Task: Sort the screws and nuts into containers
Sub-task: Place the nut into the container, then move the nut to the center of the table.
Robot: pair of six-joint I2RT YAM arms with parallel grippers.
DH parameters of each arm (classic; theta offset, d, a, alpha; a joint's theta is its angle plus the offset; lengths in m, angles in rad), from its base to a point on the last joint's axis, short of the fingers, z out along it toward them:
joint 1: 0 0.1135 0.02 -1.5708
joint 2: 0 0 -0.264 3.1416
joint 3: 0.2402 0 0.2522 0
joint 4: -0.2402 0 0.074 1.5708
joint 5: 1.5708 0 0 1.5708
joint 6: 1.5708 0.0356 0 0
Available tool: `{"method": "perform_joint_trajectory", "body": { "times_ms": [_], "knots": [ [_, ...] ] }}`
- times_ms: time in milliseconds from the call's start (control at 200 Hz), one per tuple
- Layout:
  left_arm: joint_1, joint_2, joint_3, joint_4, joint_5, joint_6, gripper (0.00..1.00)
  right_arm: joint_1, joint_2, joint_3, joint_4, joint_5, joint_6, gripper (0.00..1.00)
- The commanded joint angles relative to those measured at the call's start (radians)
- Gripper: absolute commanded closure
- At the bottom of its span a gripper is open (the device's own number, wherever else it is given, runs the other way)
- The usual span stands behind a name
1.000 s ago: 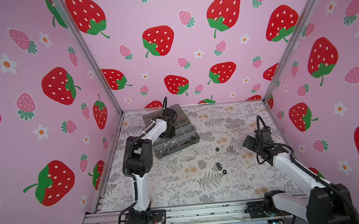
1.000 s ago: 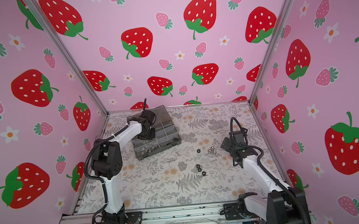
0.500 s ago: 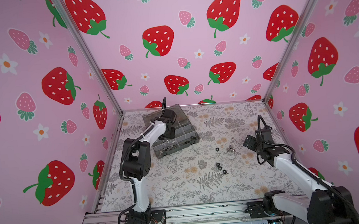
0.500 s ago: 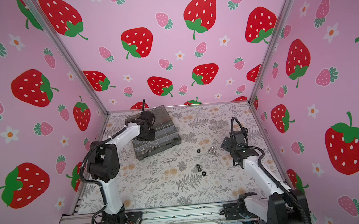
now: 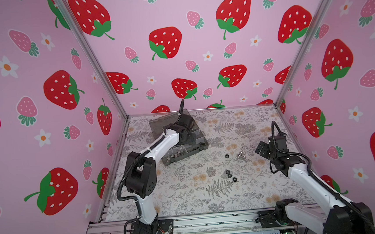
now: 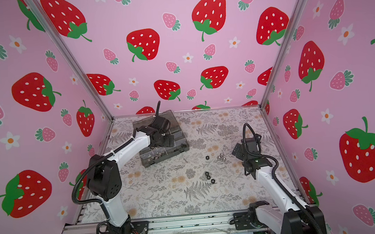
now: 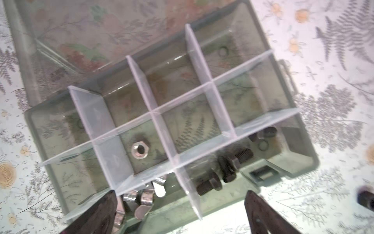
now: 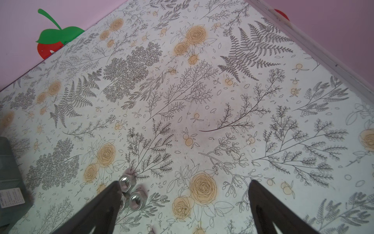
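Both pairs of jaws are spread wide and hold nothing: the right gripper (image 8: pixel 184 181) hangs low over the table (image 5: pixel 188 197) beside the loose parts, and the left gripper (image 7: pixel 180 193) is poised above the organiser box (image 5: pixel 191 152).

Nearest the arm bases, three black hex nuts (image 5: pixel 229 176) lie close together on the table. A little farther out is what looks like a thin silver screw (image 5: pixel 242 166) (too small to be sure). Beyond it is a cluster of silver nuts (image 8: pixel 137 201), just beside one fingertip of the right gripper in its wrist view, with a single black nut (image 5: pixel 226 156) near them.

Farthest back, the box sits open, its lid laid towards the rear wall. The left wrist view shows wing nuts (image 7: pixel 145 197) in one compartment and black bolts (image 7: pixel 220 174) in the one beside it. A lone silver nut (image 7: pixel 140 150) lies in a middle compartment. Several other compartments look empty.

The sort seems partly done. The bolts and wing nuts appear to be put away, and the silver nuts' compartment has been started. The black hex nuts, the silver cluster and the thin screw remain on the table.
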Motion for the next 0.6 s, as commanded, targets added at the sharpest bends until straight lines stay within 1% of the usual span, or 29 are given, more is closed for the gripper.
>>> {"method": "perform_joint_trajectory", "body": {
  "times_ms": [0, 155, 260, 345, 495, 595],
  "knots": [
    [-0.082, 0.007, 0.007, 0.065, 0.045, -0.011, 0.01, 0.006, 0.014, 0.001, -0.037, 0.023, 0.018, 0.00],
    [-0.225, 0.111, 0.113, 0.113, 0.085, 0.025, 0.01, 0.003, 0.025, 0.001, -0.027, 0.021, 0.026, 0.00],
    [-0.303, 0.194, 0.205, 0.132, 0.114, 0.050, 0.01, -0.008, 0.044, 0.016, -0.033, 0.017, 0.022, 0.00],
    [-0.347, 0.257, 0.271, 0.153, 0.152, 0.069, 0.04, -0.021, 0.055, 0.033, -0.045, 0.018, 0.017, 0.00],
    [-0.401, 0.350, 0.355, 0.187, 0.177, 0.111, 0.10, -0.036, 0.048, 0.038, -0.051, 0.009, 0.022, 0.00],
    [-0.422, 0.417, 0.419, 0.184, 0.182, 0.127, 0.18, -0.042, 0.030, 0.041, -0.060, 0.027, 0.020, 0.00]
  ]
}}
